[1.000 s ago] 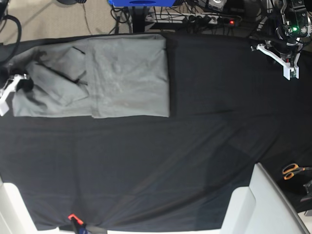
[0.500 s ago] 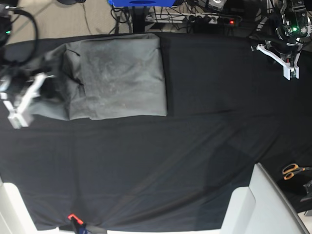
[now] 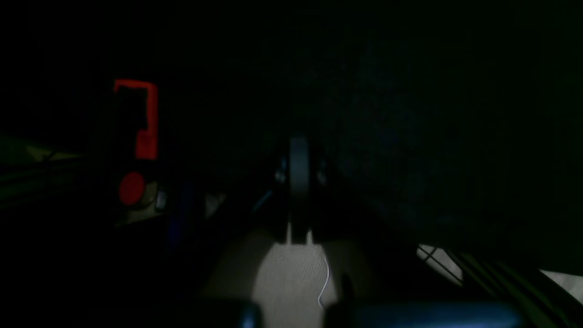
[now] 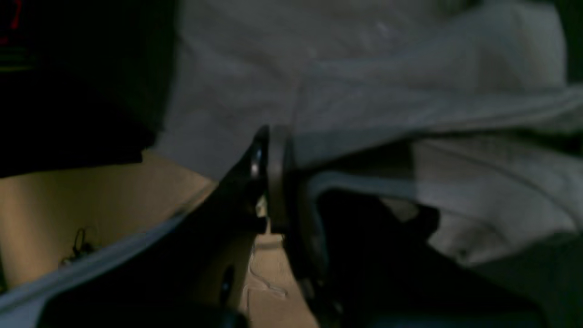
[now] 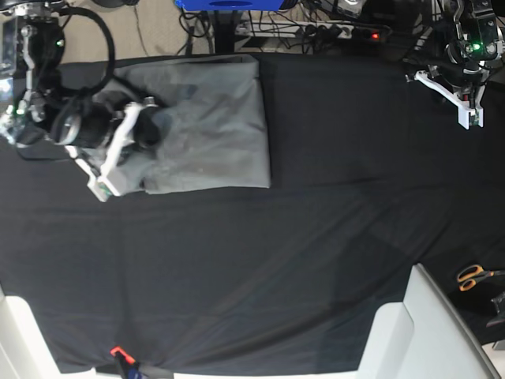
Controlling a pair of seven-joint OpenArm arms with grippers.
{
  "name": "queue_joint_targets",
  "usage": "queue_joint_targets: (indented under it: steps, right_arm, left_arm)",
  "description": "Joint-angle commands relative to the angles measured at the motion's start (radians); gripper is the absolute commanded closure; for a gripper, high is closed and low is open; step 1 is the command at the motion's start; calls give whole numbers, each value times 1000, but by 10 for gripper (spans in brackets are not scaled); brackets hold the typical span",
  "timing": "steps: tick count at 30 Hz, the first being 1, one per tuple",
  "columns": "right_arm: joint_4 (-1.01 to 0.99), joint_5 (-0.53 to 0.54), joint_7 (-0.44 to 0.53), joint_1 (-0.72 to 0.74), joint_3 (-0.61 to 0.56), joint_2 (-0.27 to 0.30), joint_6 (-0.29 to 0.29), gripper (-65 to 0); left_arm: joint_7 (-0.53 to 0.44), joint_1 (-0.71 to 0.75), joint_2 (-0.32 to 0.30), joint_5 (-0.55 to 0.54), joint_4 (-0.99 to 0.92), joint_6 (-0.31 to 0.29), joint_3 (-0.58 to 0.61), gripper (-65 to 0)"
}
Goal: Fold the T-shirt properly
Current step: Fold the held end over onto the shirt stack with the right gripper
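Note:
The light-grey T-shirt (image 5: pixel 213 126) lies partly folded on the black table cloth (image 5: pixel 276 260) at the upper left of the base view. My right gripper (image 5: pixel 130 146) hovers over the shirt's left part, shut on a fold of its fabric. In the right wrist view the fingers (image 4: pixel 273 173) pinch a grey hem, with more of the T-shirt (image 4: pixel 364 68) spread behind them. My left gripper (image 5: pixel 465 106) hangs at the table's far right corner, shut and holding nothing. The left wrist view is very dark; its shut fingers (image 3: pixel 298 182) show over the table edge.
Orange-handled scissors (image 5: pixel 472 276) lie at the right edge. A white panel (image 5: pixel 426 332) rises at the bottom right. A power strip (image 5: pixel 323 31) and cables lie on the floor beyond the table's far edge. A small red clip (image 5: pixel 118 352) sits at the near edge.
My right arm has swung rightward from the table's left edge, carrying the shirt's left end up and over the folded body. The shirt's outline is now shorter. The left arm has not moved.

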Motion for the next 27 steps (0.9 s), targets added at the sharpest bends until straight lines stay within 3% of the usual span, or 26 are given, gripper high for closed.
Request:
queue_joint_targets:
  steps: [1, 9, 11, 17, 24, 27]
  right_arm:
    - [21, 25, 20, 7, -21, 7, -12, -6]
    - [5, 19, 62, 65, -233, 15, -147, -6]
    - [1, -24, 62, 79, -270, 12, -173, -6]
    - [-9, -165, 131, 87, -327, 7, -172, -6]
    - [-65, -168, 139, 104, -330, 4, -172, -6]
    - [-88, -170, 129, 107, -331, -24, -172, -8]
  left_arm:
    - [-14, 8, -12, -1, 13, 1, -8, 0]
    - [-14, 8, -10, -1, 13, 1, -8, 0]
    - [-14, 8, -10, -1, 12, 1, -8, 0]
    - [-14, 8, -10, -1, 1, 1, -8, 0]
    - [-14, 2, -10, -1, -51, 1, -8, 0]
    - [-14, 2, -9, -1, -51, 1, -8, 0]
